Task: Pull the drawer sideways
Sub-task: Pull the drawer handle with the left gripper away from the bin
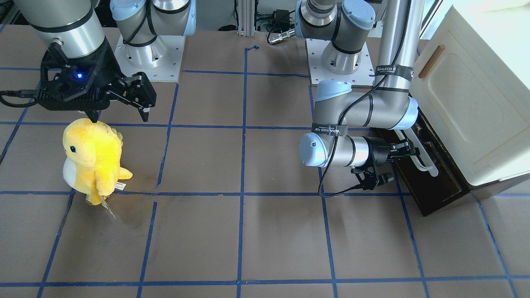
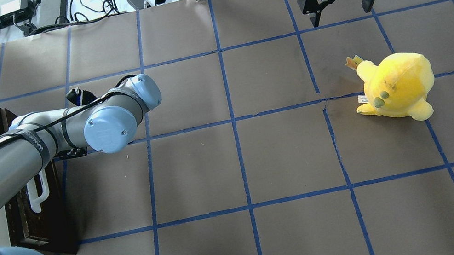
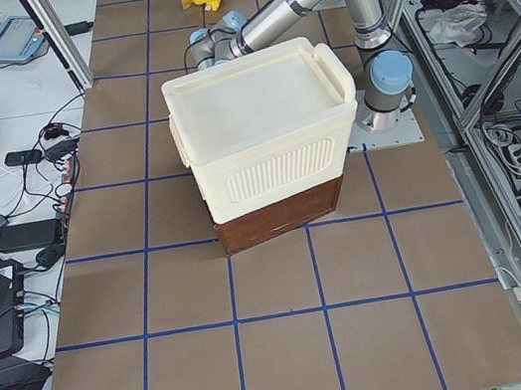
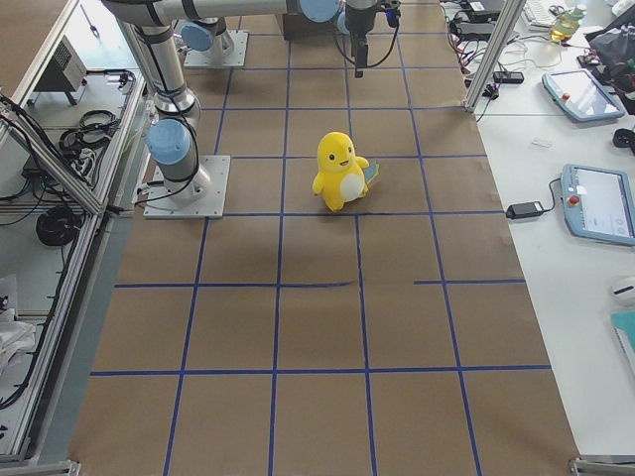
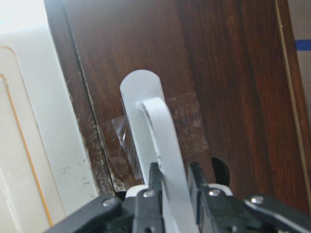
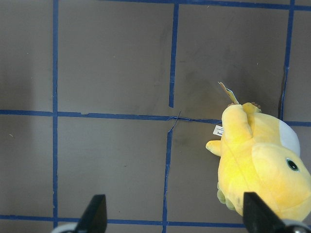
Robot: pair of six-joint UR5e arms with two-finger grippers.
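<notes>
Right now I have the left hand (image 5: 175, 180) pinching the white bar handle (image 5: 158, 131) of the drawer (image 5: 233, 97), under the cream cabinet (image 1: 476, 103) at the table's (image 1: 248, 231) left end, ready to drag sideways, while the right hand (image 2: 341, 14) hangs spread.

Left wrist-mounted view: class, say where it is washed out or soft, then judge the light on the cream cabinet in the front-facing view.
Left wrist-mounted view: the top-left corner is blown out to white; the left gripper at the bottom edge looks soft, the wood grain of the drawer clearer. Front-facing view: the top of the cream cabinet is washed out by bright light.
</notes>
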